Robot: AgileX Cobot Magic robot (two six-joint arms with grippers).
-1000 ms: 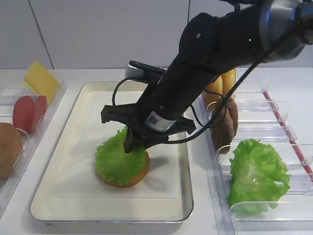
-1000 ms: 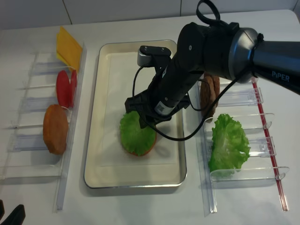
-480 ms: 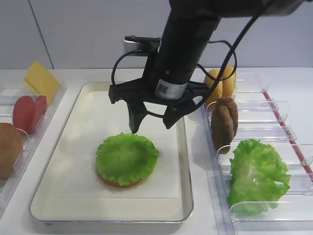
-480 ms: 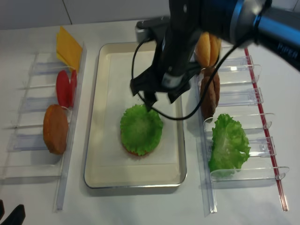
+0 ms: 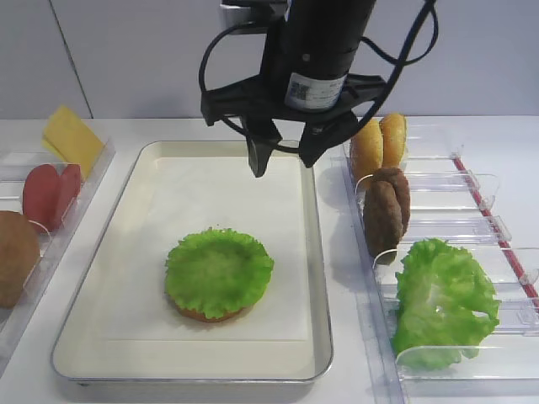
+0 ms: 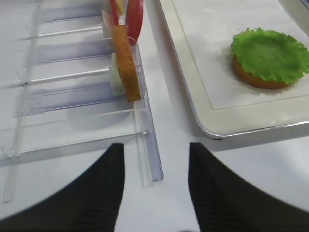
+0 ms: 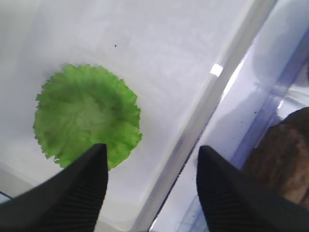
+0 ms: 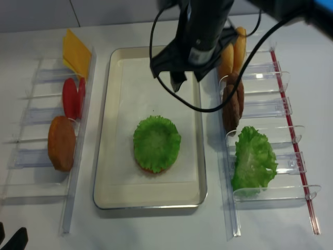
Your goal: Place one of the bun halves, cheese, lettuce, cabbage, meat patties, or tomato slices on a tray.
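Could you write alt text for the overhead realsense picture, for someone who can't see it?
A round lettuce leaf lies on a bun half in a cream tray, with the open right gripper above the tray's far end. Clear bins either side hold cheese, tomato slices, patties and buns.

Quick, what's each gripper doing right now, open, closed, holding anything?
Left gripper: open, holding nothing, beside the tray.
Right gripper: open, empty, above the tray; the lettuce lies on the bun half below.
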